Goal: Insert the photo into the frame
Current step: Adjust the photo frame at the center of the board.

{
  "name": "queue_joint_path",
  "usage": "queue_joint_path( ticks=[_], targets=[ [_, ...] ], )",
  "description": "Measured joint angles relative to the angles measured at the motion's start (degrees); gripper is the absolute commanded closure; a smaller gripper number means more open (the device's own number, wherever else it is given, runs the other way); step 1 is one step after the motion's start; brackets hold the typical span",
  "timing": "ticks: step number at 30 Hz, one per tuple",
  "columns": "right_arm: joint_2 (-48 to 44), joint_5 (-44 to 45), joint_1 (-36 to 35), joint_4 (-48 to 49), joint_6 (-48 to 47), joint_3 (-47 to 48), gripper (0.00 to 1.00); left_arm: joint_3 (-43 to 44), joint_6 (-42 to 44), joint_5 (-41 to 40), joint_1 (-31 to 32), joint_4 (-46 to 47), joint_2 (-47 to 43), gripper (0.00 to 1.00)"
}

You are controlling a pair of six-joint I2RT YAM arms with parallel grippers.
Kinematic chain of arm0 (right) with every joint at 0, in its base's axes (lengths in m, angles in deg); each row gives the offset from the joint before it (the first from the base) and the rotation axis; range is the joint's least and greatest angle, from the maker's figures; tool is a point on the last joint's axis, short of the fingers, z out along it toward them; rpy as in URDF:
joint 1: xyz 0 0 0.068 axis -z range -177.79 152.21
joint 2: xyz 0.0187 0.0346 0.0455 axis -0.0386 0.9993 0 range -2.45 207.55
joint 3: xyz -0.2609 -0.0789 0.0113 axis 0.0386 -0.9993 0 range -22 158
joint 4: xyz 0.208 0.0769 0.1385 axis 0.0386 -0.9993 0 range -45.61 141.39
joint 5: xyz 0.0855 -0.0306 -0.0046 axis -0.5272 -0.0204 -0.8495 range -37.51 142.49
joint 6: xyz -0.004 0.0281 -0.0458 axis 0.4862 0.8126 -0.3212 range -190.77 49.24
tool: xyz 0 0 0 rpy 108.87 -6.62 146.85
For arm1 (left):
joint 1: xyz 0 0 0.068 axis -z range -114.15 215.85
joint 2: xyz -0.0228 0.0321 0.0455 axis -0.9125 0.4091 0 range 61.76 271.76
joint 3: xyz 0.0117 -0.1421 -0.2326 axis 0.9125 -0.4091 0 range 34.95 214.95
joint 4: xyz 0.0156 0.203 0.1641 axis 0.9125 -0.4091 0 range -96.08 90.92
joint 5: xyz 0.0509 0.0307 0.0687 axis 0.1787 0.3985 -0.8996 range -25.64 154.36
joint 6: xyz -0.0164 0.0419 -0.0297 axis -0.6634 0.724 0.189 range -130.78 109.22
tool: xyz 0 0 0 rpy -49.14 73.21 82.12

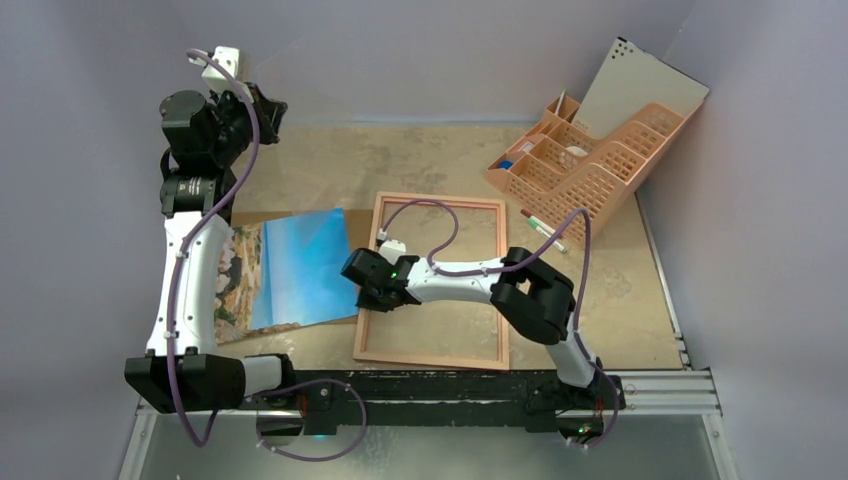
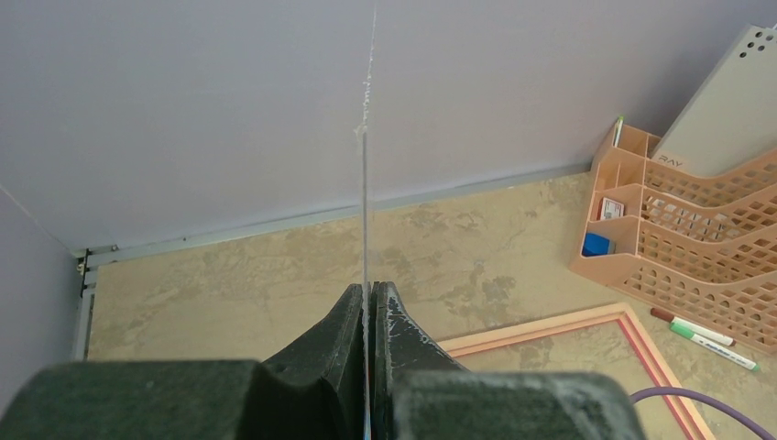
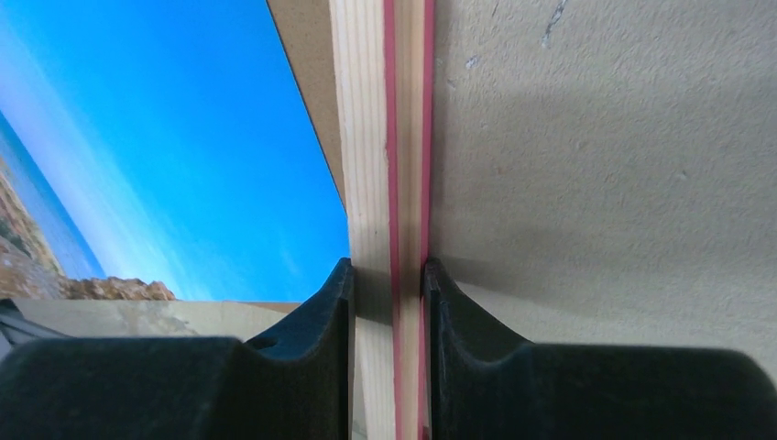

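Photo (image 1: 295,265) isn't in yet: it's lying face up center-left, just beside the frame (image 1: 430,357). Your right tool (image 3: 389,270) is clamping the frame's left rail, your left tool (image 2: 368,291) is pinching a clear pane (image 2: 365,202) upper left.

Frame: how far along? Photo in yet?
Not yet. Done: the frame lies reverse side up on the table, its opening bare. In hand: the right gripper is shut on the rail nearest the photo; the left gripper holds a clear pane raised off the table. Left: the photo lies face up beside the frame on the brown board, not inserted.
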Motion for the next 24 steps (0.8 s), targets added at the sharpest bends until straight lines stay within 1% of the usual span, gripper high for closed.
queue_joint_path(
  ticks=[3, 7, 15, 24],
  targets=[
    [0.0, -0.6, 0.1, 0.8, 2.9, -0.3, 1.0, 0.0, 0.0, 0.0, 0.0, 0.0, 0.3, 1.0],
    [-0.8, -1.1, 0.2, 2.3, 4.1, -2.0, 1.0, 0.0, 0.0, 0.0, 0.0, 0.0, 0.5, 1.0],
    [-1.7, -0.9, 0.2, 2.6, 0.8, -3.2, 1.0, 0.0, 0.0, 0.2, 0.0, 0.0, 0.9, 1.0],
    [-2.6, -0.4, 0.2, 2.3, -0.5, -4.3, 1.0, 0.0, 0.0, 0.2, 0.0, 0.0, 0.9, 1.0]
  ],
)
